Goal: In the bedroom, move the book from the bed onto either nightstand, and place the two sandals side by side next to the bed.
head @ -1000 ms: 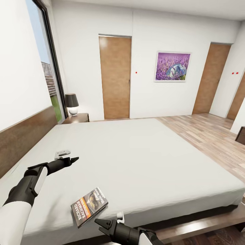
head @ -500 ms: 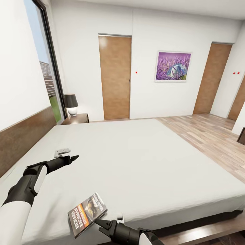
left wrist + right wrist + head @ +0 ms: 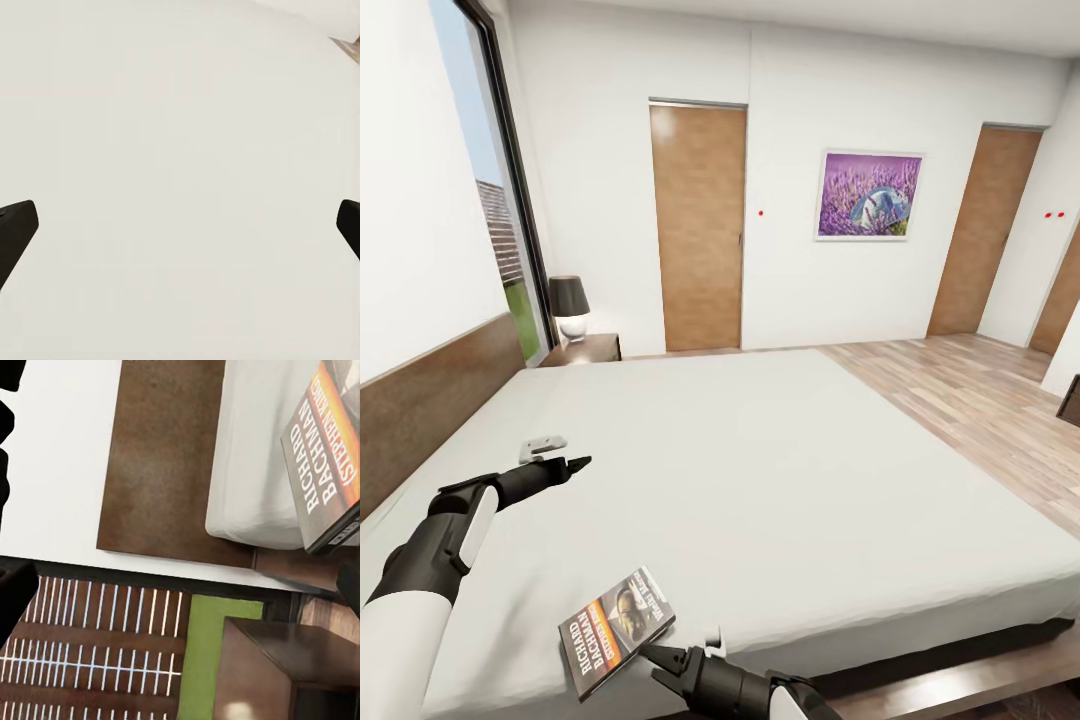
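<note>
The book (image 3: 616, 629) has slid nearer my right fingers (image 3: 657, 657) on the bed (image 3: 780, 470) and now rests; they stay apart, ungrasping; left fingers (image 3: 572, 465) apart, idle.

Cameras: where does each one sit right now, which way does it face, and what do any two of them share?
Head view: up on the head, looking forward and down across the bed toward doors and a lavender picture; both arms show, left gripper, right gripper beside the book.
Left wrist view: on the left arm, facing plain mattress, dark fingertips at the edges.
Right wrist view: on the right arm, facing the bed's corner, book and headboard.
Shared: head and right wrist views both show the book.
</note>
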`<state>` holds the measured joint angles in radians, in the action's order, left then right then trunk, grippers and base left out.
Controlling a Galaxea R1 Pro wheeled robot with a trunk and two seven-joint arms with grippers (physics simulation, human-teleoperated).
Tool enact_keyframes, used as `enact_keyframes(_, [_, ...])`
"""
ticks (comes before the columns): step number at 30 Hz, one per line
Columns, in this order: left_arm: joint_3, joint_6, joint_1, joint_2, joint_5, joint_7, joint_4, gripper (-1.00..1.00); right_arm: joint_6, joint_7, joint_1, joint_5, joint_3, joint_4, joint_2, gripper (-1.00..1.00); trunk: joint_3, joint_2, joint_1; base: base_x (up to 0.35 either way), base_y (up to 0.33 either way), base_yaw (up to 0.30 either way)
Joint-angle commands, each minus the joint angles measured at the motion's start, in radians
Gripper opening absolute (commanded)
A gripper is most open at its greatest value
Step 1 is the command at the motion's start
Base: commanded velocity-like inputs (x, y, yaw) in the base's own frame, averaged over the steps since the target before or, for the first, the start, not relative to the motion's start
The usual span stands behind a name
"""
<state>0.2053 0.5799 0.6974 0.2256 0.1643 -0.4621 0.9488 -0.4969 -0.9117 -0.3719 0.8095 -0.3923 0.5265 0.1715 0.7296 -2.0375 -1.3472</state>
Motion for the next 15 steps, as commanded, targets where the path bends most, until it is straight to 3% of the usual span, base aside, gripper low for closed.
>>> enact_keyframes(1, [0.002,0.008,0.001,0.000,0.006,-0.001,0.001,1.00,-0.001,0.001,-0.001,0.010,-0.003,-0.001,-0.001,1.00,0.001,0.000,0.000,0.002,0.000,0.000])
enact_keyframes(8, [0.002,0.010,0.001,0.000,0.007,-0.002,0.001,1.00,0.056,-0.004,0.000,0.015,-0.002,-0.005,-0.001,1.00,0.001,0.000,0.000,0.001,0.000,0.000])
enact_keyframes(15, [0.002,0.014,0.001,0.000,0.008,-0.001,0.001,1.00,0.072,-0.050,0.001,0.013,-0.002,-0.006,-0.001,1.00,0.001,0.000,0.000,0.000,0.000,0.000])
